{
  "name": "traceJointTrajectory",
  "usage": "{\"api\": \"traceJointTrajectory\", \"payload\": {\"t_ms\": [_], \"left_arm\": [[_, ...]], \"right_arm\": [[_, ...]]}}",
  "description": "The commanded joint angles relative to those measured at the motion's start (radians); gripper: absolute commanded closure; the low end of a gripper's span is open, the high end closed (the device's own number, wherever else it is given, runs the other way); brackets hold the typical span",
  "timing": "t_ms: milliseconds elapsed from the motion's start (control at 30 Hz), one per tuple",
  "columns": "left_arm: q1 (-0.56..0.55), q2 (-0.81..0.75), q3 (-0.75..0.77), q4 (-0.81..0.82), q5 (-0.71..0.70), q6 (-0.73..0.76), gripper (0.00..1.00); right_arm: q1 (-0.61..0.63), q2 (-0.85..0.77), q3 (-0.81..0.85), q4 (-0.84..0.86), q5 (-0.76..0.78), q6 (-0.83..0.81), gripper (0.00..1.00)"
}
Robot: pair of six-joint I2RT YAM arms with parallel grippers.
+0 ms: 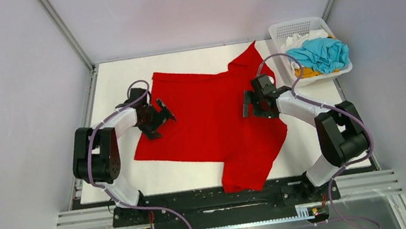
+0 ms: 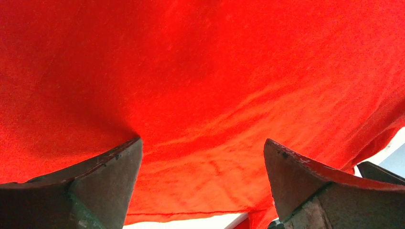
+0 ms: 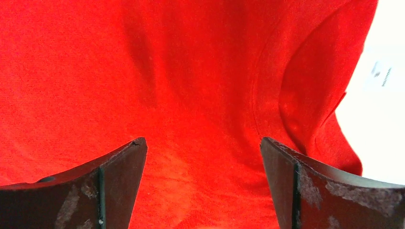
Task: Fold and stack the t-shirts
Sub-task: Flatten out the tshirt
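A: Looking first at the red t-shirt (image 1: 213,119). Where to find it?

B: Spread across the middle of the table (image 1: 119,81), between the two arms. Mostly flat, with one sleeve pointing to the far right corner. Bunched at the near right part and, as it seems, reaching over the near edge.

A: And why above it with the left gripper (image 1: 159,117) and the right gripper (image 1: 252,103)?

B: Probably to take two sides at once for a fold. Placed over the left edge and over the right part, near the sleeve. Both with jaws wide open, holding nothing. Only soft, lightly creased red cloth between the fingers (image 2: 110,171) in the wrist views, no pinch.

A: And the others?

B: Heaped in the white basket (image 1: 296,26) at the far right. On top the turquoise t-shirt (image 1: 320,54), crumpled, with the white t-shirt (image 1: 300,38) and the orange-yellow t-shirt (image 1: 306,72) beside it. Not yet folded.
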Motion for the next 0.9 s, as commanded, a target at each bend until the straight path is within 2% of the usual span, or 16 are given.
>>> {"api": "traceJointTrajectory", "payload": {"t_ms": [0,233,433,667,800,867], "left_arm": [[-0.003,-0.061,-0.088,-0.005,-0.036,0.03,0.01],[-0.002,-0.188,-0.245,-0.093,-0.121,0.047,0.01],[-0.003,-0.326,-0.297,-0.183,-0.191,0.04,0.01],[-0.002,-0.417,-0.251,-0.26,-0.249,0.033,0.01],[-0.003,-0.42,-0.184,-0.255,-0.245,0.022,0.01],[-0.003,-0.395,-0.13,-0.239,-0.227,0.026,0.01]], "right_arm": [[0.026,-0.036,-0.053,-0.029,-0.018,0.033,0.04],[0.057,-0.098,-0.202,-0.031,-0.071,0.075,0.04],[0.106,-0.195,-0.296,-0.043,-0.154,0.106,0.04],[0.106,-0.317,-0.162,-0.079,-0.013,0.024,0.01],[0.07,-0.262,-0.071,-0.07,0.067,-0.007,0.0],[0.017,-0.202,-0.039,-0.046,0.04,-0.011,0.01]]}}
